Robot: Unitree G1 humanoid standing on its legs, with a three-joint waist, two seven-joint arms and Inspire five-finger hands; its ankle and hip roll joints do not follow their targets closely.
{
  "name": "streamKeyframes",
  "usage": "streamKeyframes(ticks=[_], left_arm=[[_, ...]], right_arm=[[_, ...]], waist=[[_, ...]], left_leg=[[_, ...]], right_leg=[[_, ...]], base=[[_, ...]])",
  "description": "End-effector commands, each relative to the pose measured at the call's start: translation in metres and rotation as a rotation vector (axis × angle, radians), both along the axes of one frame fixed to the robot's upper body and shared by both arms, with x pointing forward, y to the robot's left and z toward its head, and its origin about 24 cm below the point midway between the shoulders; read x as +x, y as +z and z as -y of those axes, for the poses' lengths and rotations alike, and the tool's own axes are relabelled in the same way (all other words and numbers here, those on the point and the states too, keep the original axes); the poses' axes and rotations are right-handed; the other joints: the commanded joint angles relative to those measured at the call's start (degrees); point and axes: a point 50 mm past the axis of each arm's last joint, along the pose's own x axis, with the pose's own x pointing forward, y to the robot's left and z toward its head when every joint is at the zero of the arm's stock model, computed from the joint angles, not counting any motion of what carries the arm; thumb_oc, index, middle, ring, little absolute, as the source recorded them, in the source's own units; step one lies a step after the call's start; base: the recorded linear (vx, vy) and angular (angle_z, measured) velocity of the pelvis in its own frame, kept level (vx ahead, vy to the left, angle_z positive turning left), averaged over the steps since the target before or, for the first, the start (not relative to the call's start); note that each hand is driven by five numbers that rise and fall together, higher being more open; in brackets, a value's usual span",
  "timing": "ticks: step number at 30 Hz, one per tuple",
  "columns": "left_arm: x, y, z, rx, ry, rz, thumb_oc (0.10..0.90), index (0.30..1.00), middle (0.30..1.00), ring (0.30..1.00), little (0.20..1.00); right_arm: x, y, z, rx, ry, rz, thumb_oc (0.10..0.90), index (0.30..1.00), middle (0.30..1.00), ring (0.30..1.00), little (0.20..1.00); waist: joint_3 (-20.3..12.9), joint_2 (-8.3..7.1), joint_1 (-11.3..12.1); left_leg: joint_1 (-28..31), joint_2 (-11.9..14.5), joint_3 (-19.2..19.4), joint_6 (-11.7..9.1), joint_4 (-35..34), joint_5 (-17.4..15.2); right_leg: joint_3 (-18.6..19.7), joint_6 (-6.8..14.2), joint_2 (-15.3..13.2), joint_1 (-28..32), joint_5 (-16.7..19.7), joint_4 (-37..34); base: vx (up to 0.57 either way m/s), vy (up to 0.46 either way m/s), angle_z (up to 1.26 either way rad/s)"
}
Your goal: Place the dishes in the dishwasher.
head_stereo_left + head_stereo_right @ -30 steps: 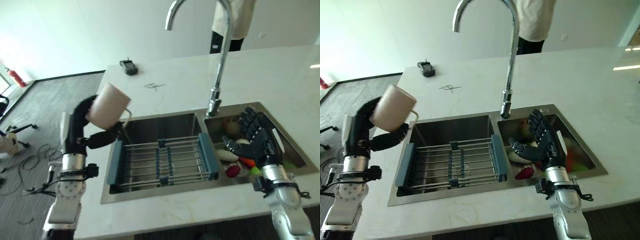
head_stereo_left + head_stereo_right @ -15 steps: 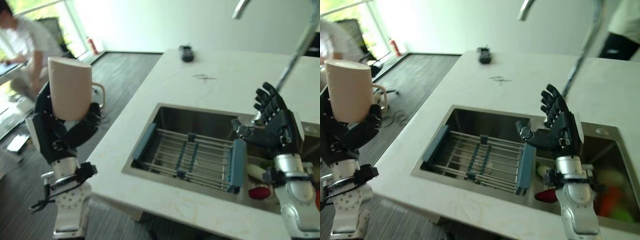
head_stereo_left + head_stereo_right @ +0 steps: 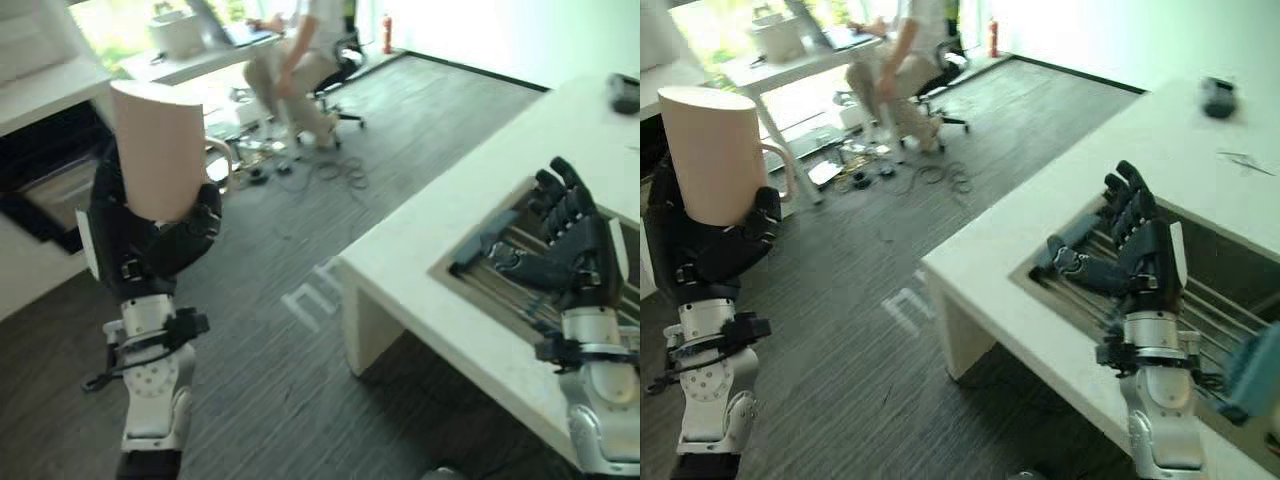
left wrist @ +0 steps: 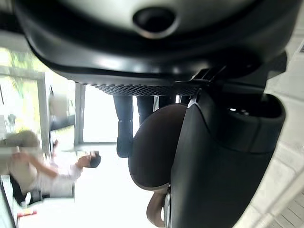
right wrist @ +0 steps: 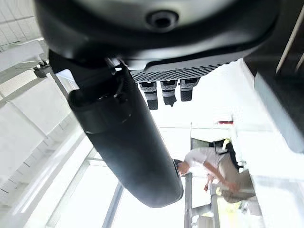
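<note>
While the robot is facing away from the counter (image 3: 420,262), its left hand (image 3: 150,240) is gripping a beige mug (image 3: 158,150) at about 9 o'clock in the head views, fingers and thumb curled round the lower part. The mug is standing mouth down with its flat base on top, handle pointing toward 3 o'clock; I judge it is held that way because an inverted cup suits a dishwasher rack and sheds any water. It is being carried high and well clear of the floor, with nothing touching it but the hand.

The right hand (image 3: 1137,255) is hovering at 3 o'clock above the sink's rim, fingers straight and spread, thumb out, holding nothing. It is probably kept open and raised to stay out of the way, or ready to steady something.

A dark opening (image 3: 40,190) under a white worktop at 9 o'clock may be the dishwasher, but I cannot tell; it is cut off by the edge. A drying rack (image 3: 1230,320) in the sink is partly hidden behind the right hand. A person (image 3: 300,50) is sitting at a desk at 12 o'clock, cut off at the top. In the left wrist view the mug's brown inside (image 4: 154,147) is showing beside the thumb.
</note>
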Motion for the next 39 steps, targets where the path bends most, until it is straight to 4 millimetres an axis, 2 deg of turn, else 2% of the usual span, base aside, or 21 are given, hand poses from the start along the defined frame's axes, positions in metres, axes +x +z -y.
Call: streamKeyframes(ticks=[1,3,5,6,7,8,9,10,12,13,17,19,24,27,31,32,38,39], left_arm=[[-0.017,0.057,-0.001,0.126,0.012,0.288,0.400,0.300,0.300,0.300,0.300],[-0.017,0.059,0.000,0.115,0.013,0.287,0.400,0.300,0.300,0.300,0.300],[-0.017,0.060,0.003,0.125,0.000,0.288,0.400,0.300,0.300,0.300,0.300],[-0.014,0.061,0.007,0.130,-0.028,0.291,0.400,0.300,0.300,0.300,0.300],[-0.011,0.061,0.009,0.131,-0.036,0.291,0.400,0.300,0.300,0.300,0.300],[-0.009,0.062,0.011,0.128,-0.046,0.290,0.400,0.300,0.300,0.300,0.300],[-0.007,0.062,0.012,0.126,-0.046,0.291,0.400,0.300,0.300,0.300,0.300],[-0.007,0.062,0.013,0.122,-0.038,0.292,0.400,0.300,0.300,0.300,0.300],[-0.007,0.061,0.013,0.106,-0.026,0.291,0.400,0.300,0.300,0.300,0.300],[-0.008,0.061,0.012,0.104,-0.018,0.291,0.400,0.300,0.300,0.300,0.300],[-0.011,0.059,0.014,0.099,-0.004,0.279,0.400,0.300,0.300,0.300,0.300],[-0.014,0.059,0.014,0.109,0.007,0.271,0.400,0.300,0.300,0.300,0.300],[-0.019,0.056,0.007,0.093,0.044,0.259,0.400,0.300,0.300,0.300,0.300],[-0.021,0.055,0.003,0.084,0.054,0.253,0.400,0.300,0.300,0.300,0.300],[-0.024,0.052,-0.001,0.089,0.048,0.249,0.400,0.300,0.300,0.300,0.300],[-0.030,0.045,0.013,-0.030,0.012,0.274,0.400,0.300,0.300,0.300,0.300],[-0.026,0.041,0.011,-0.040,0.031,0.264,0.400,0.300,0.300,0.300,0.300],[-0.027,0.041,0.010,-0.041,0.042,0.260,0.400,0.300,0.300,0.300,0.300]], right_arm=[[-0.007,0.054,-0.012,-0.101,0.047,0.303,0.800,0.900,0.900,0.900,0.900],[-0.005,0.051,-0.018,-0.094,0.065,0.297,0.800,0.900,0.900,0.900,0.900],[-0.006,0.051,-0.020,-0.096,0.066,0.297,0.800,0.900,0.900,0.900,0.900],[-0.007,0.050,-0.017,-0.092,0.042,0.293,0.800,0.900,0.900,0.900,0.900],[-0.007,0.049,-0.015,-0.088,0.038,0.290,0.800,0.900,0.900,0.900,0.900],[-0.007,0.049,-0.011,-0.087,0.033,0.285,0.800,0.900,0.900,0.900,0.900],[-0.007,0.049,-0.007,-0.086,0.037,0.281,0.800,0.900,0.900,0.900,0.900],[-0.007,0.050,-0.006,-0.087,0.049,0.278,0.800,0.900,0.900,0.900,0.900],[-0.007,0.050,-0.004,-0.089,0.067,0.273,0.800,0.900,0.900,0.900,0.900],[-0.007,0.050,-0.004,-0.087,0.072,0.272,0.800,0.900,0.900,0.900,0.900],[-0.005,0.052,-0.006,-0.072,0.088,0.268,0.800,0.900,0.900,0.900,0.900],[-0.002,0.053,-0.013,-0.078,0.109,0.268,0.800,0.900,0.900,0.900,0.900],[0.005,0.050,-0.023,-0.076,0.154,0.244,0.800,0.900,0.900,0.900,0.900],[0.004,0.050,-0.023,-0.074,0.170,0.252,0.800,0.900,0.900,0.900,0.900],[0.002,0.045,-0.022,-0.095,0.181,0.242,0.800,0.900,0.900,0.900,0.900],[-0.016,0.035,-0.020,-0.103,0.146,0.232,0.800,0.900,0.900,0.900,0.900],[-0.013,0.037,-0.019,-0.083,0.182,0.247,0.800,0.900,0.900,0.900,0.900],[-0.013,0.039,-0.020,-0.105,0.185,0.249,0.800,0.900,0.900,0.900,0.900]], waist=[[-4.0,-0.09,-0.9],[-3.4,-0.24,0.7],[-2.9,-0.33,0.5],[-2.6,-0.36,-1.1],[-2.5,-0.59,-2.2],[-2.7,-0.76,-3.1],[-3.0,-0.92,-3.5],[-3.2,-1.16,-3.8],[-3.8,-1.47,-3.9],[-4.1,-1.46,-3.7],[-5.2,-1.51,-1.8],[-5.9,-1.49,-0.1],[-6.5,-1.14,2.3],[-6.7,-1.03,2.7],[-7.0,-0.85,2.5],[-3.0,-0.25,-1.8],[-4.4,-0.38,-1.0],[-4.3,-0.53,-0.8]], left_leg=[[1.8,1.6,-5.7,-3.2,-1.2,-3.0],[0.9,0.0,-7.4,-1.9,-1.2,-3.4],[0.0,-0.9,-9.5,-0.9,-1.2,-3.5],[-1.0,-2.2,-13.5,0.2,-1.2,-3.6],[-2.5,-2.7,-14.9,0.9,-1.2,-2.3],[-3.4,-3.5,-17.3,1.3,-1.2,-2.2],[-4.0,-4.1,-19.2,1.5,-1.2,-2.1],[-4.4,-4.7,-20.4,1.5,-1.2,-2.1],[-5.3,-5.9,-22.3,2.3,-1.2,-1.8],[-5.5,-5.9,-22.7,2.3,-1.2,-1.9],[-6.0,-5.8,-23.8,1.8,-1.2,-1.7],[-6.2,-6.2,-25.0,1.6,-1.2,-2.0],[-6.5,-6.2,-26.4,1.1,-1.2,-1.9],[-6.7,-6.2,-26.6,1.0,-1.2,-1.8],[-6.7,-6.3,-26.8,1.0,-1.2,-1.7],[-6.5,-0.8,-19.4,-1.7,-1.2,1.6],[-8.4,-0.6,-21.0,-2.6,-1.2,2.4],[-7.8,-0.7,-20.6,-2.9,-1.2,3.5]], right_leg=[[-0.9,8.1,5.7,-1.5,-2.6,0.5],[-1.5,8.5,4.4,-0.3,-0.7,0.5],[1.2,7.8,6.0,0.2,-1.1,0.5],[8.3,6.3,10.8,-0.8,-4.5,0.5],[11.1,4.1,13.8,-2.0,-6.3,0.5],[15.5,3.3,17.2,-2.5,-9.2,0.5],[18.2,2.5,19.7,-2.6,-12.0,0.5],[19.9,2.3,20.9,-2.7,-13.0,0.5],[23.7,2.2,21.8,-2.9,-12.4,0.5],[24.4,2.2,22.2,-2.8,-13.8,0.5],[23.8,1.9,22.3,-1.9,-16.3,0.5],[23.0,1.6,22.3,-1.0,-17.4,0.5],[20.7,1.3,21.9,-0.1,-18.6,0.5],[20.1,1.2,21.8,0.0,-18.8,0.5],[20.0,1.1,21.9,0.1,-18.9,0.5],[19.4,0.1,25.2,0.6,-18.9,0.5],[19.2,-1.3,27.2,0.0,-20.1,0.5],[19.2,-1.8,27.4,0.1,-20.2,0.5]], base=[[-0.06,0.323,0.45],[-0.05,0.340,0.52],[-0.01,0.208,0.60],[-0.05,0.055,0.77],[-0.01,0.020,1.28],[0.01,-0.011,1.82],[0.11,0.000,2.03],[0.09,-0.015,1.75],[0.09,-0.043,1.31],[0.09,-0.085,0.95],[0.07,-0.100,0.30],[0.10,-0.120,0.29],[0.04,-0.072,0.42],[0.01,-0.044,0.26],[0.00,-0.012,0.05],[0.00,-0.033,0.03],[0.03,-0.098,0.06],[0.12,-0.122,0.05]])
